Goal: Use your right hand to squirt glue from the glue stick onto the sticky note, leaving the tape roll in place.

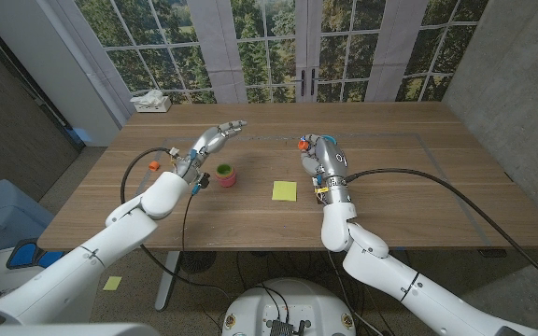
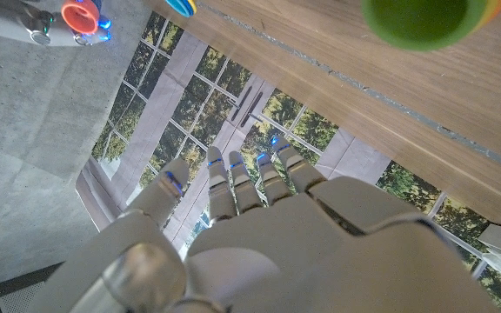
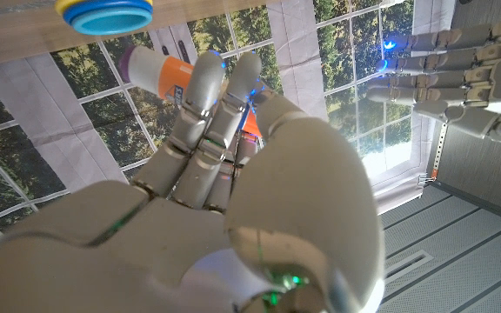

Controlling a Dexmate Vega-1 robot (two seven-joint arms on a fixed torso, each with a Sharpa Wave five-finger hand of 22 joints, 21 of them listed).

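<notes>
wooden table (image 1: 418,187) is sitting before tall windows, both arms reaching over it

right hand (image 1: 321,157) is grasping the glue stick (image 3: 150,69), its orange part peeking out past the fingers (image 3: 211,104), just beyond the yellow sticky note (image 1: 284,190). left hand (image 1: 211,143) is hovering with fingers (image 2: 233,178) spread, holding nothing, above the stack of cups (image 1: 225,175), which is lying left of the note, apart from it

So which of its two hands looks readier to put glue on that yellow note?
The right hand, probably. Its fingers already wrap the glue stick, and it sits just behind the sticky note. The left hand holds nothing, fingers spread above the stack of cups.
</notes>
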